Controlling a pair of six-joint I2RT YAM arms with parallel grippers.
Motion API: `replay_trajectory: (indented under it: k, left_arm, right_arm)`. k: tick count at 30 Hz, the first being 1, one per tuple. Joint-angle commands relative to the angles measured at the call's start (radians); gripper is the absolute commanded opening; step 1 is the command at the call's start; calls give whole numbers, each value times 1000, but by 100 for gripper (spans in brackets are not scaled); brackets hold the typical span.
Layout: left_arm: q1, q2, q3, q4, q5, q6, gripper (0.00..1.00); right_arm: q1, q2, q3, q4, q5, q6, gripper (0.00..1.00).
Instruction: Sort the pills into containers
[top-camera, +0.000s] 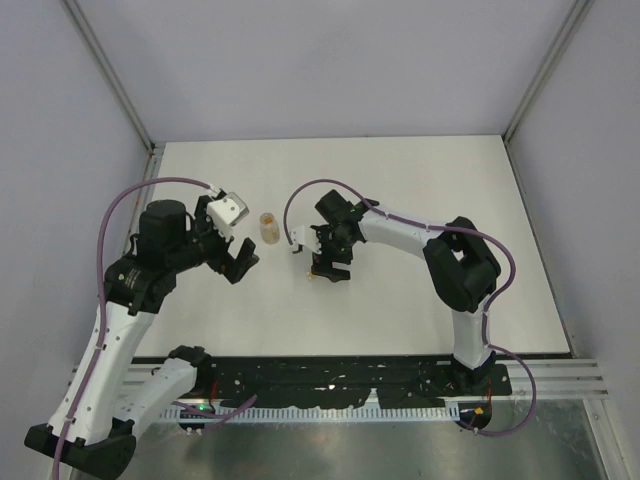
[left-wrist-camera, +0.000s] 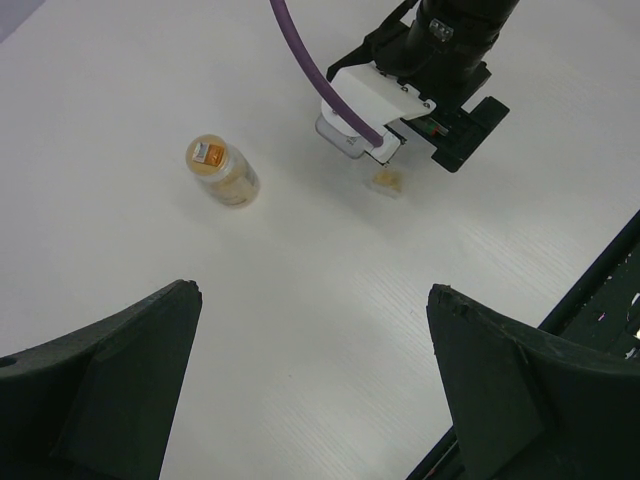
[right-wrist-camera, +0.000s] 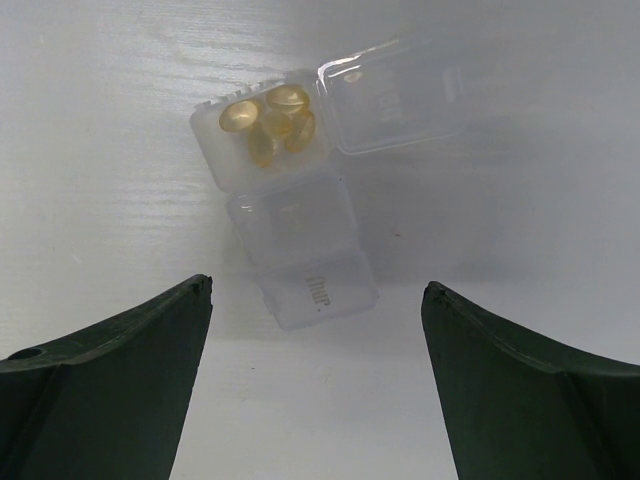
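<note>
An amber vial (top-camera: 268, 228) stands on the white table between the arms; it also shows in the left wrist view (left-wrist-camera: 222, 170). A small clear two-cell pill box (right-wrist-camera: 290, 190) lies under my right gripper (right-wrist-camera: 318, 285), also visible in the left wrist view (left-wrist-camera: 387, 180). Its far cell is open and holds several yellow-amber pills (right-wrist-camera: 270, 122); the near cell looks empty, its lid marked "Thur" (right-wrist-camera: 320, 292) shut. My right gripper (top-camera: 328, 268) is open just above the box, jaws wide apart. My left gripper (top-camera: 240, 262) is open and empty (left-wrist-camera: 312, 288), near-left of the vial.
The white table (top-camera: 420, 300) ends at a black perforated rail (top-camera: 350, 375) along the near side. Grey walls and metal posts (top-camera: 130, 100) enclose the back and sides. The right arm's purple cable (left-wrist-camera: 300, 50) hangs above the pill box.
</note>
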Motion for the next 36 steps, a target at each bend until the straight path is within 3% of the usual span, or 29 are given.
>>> replay_trajectory:
  k: [1,36]
  left_arm:
    - [0,-13,11,7,-1,6,100]
    - [0,12,23,7,9,9,100]
  right_arm:
    - [7,8,14,36,14,-18,89]
    - [44,51,9,59,66,-53,85]
